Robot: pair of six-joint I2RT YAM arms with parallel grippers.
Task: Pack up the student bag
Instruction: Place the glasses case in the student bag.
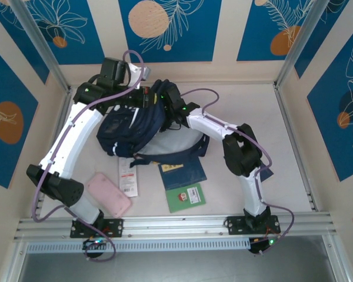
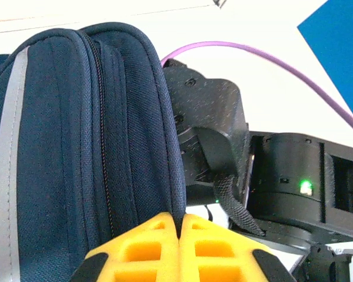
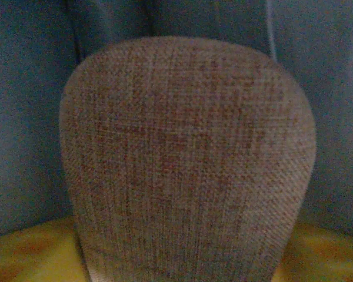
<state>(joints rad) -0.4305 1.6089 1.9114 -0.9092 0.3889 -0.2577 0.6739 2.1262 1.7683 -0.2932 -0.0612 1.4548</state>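
Observation:
The student bag, dark navy with a grey stripe, lies in the middle of the table. In the left wrist view the bag shows its zip and seams close up. My left gripper is shut on a ridge of its fabric at the bag's top edge, and from above the left gripper sits at the bag's far side. My right arm reaches into the bag's opening. Inside, a grey-brown woven pouch with a rounded end lies between the right gripper's yellow fingers. They stand wide apart, and whether they press it is unclear.
On the table in front of the bag lie a pink case, a white and red card, a flat navy booklet and a green booklet. A metal rail runs along the near edge and walls close in the sides.

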